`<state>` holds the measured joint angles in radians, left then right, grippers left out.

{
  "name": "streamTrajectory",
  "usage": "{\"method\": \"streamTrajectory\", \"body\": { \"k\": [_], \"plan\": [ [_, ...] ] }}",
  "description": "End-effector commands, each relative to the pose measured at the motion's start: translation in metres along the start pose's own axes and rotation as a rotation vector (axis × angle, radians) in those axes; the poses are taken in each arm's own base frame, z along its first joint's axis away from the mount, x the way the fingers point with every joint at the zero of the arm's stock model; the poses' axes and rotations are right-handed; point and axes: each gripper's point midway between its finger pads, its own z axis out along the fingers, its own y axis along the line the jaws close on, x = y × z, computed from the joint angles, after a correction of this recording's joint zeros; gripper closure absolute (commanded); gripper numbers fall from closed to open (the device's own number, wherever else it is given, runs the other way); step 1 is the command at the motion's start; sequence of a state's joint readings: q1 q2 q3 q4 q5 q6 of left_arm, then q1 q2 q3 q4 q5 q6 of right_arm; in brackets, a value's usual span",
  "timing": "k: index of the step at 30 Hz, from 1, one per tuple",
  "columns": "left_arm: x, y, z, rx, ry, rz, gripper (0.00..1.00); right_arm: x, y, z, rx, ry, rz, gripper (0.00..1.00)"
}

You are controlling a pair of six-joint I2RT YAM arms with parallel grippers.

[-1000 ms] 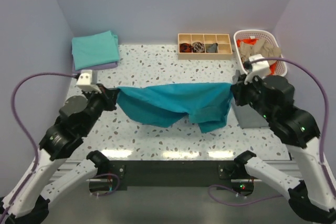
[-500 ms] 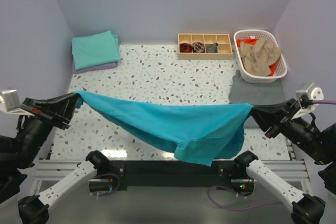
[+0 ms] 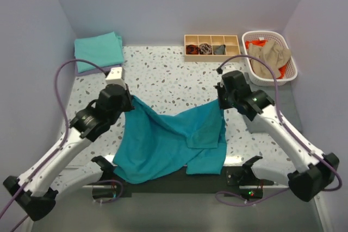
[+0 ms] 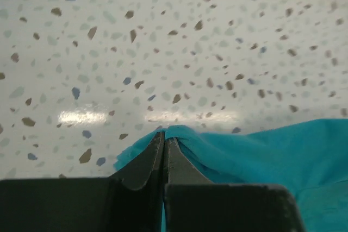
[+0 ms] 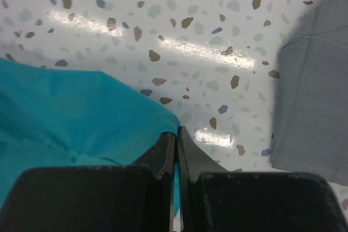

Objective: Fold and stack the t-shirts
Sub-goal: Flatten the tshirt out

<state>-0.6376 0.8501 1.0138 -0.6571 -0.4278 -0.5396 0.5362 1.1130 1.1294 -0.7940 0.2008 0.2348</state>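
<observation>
The deep teal t-shirt (image 3: pixel 168 139) hangs from both grippers over the table's front middle, its near part hanging over the front edge. My left gripper (image 3: pixel 129 100) is shut on its left far corner, seen pinched between the fingers in the left wrist view (image 4: pixel 164 134). My right gripper (image 3: pixel 221 103) is shut on its right far corner, pinched in the right wrist view (image 5: pixel 176 131). A folded aqua-green t-shirt (image 3: pixel 98 51) rests on a lavender one at the back left. Tan (image 3: pixel 267 58) and orange (image 3: pixel 256 43) shirts lie in the basket.
A white lattice basket (image 3: pixel 292 69) stands at the back right. A wooden tray with four compartments (image 3: pixel 212 46) sits at the back middle. A grey folded cloth (image 3: pixel 260 120) lies by the right arm, also in the right wrist view (image 5: pixel 315 96).
Both grippers have come in from wide and high to lower over mid-table, bringing the teal t-shirt's corners closer together. The shirt went from stretched taut to hanging slack from the raised grippers.
</observation>
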Motion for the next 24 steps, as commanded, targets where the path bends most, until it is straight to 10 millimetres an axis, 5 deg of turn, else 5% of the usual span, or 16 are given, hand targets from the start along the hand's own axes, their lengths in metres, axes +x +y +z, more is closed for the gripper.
{"method": "streamTrajectory", "body": {
  "k": [1,5,9,12,14,16,18,24],
  "plan": [
    [-0.019,0.021,0.031,-0.174,-0.156,-0.069,1.00,-0.045,-0.026,0.043,0.229,-0.138,0.042,1.00],
    [-0.014,0.051,0.064,-0.290,-0.160,-0.059,1.00,-0.052,-0.043,0.083,0.390,-0.099,0.003,1.00],
    [-0.005,0.075,0.092,-0.346,-0.163,-0.070,1.00,-0.065,-0.064,0.111,0.546,-0.051,-0.032,0.28],
    [-0.002,0.073,0.110,-0.339,-0.165,-0.023,1.00,-0.072,-0.075,0.112,0.533,-0.039,0.011,0.15],
    [0.000,0.067,0.125,-0.316,-0.146,0.021,1.00,-0.071,-0.076,0.106,0.476,-0.039,0.023,0.13],
    [-0.004,0.062,0.134,-0.313,-0.132,0.039,1.00,-0.060,-0.051,0.104,0.308,0.017,0.039,0.14],
    [0.009,0.063,0.148,-0.328,-0.069,0.083,1.00,-0.034,-0.016,0.103,0.108,0.115,0.066,0.16],
    [0.022,0.067,0.160,-0.360,0.002,0.128,1.00,0.034,0.034,0.090,-0.153,0.221,0.320,0.21]
  ]
}}
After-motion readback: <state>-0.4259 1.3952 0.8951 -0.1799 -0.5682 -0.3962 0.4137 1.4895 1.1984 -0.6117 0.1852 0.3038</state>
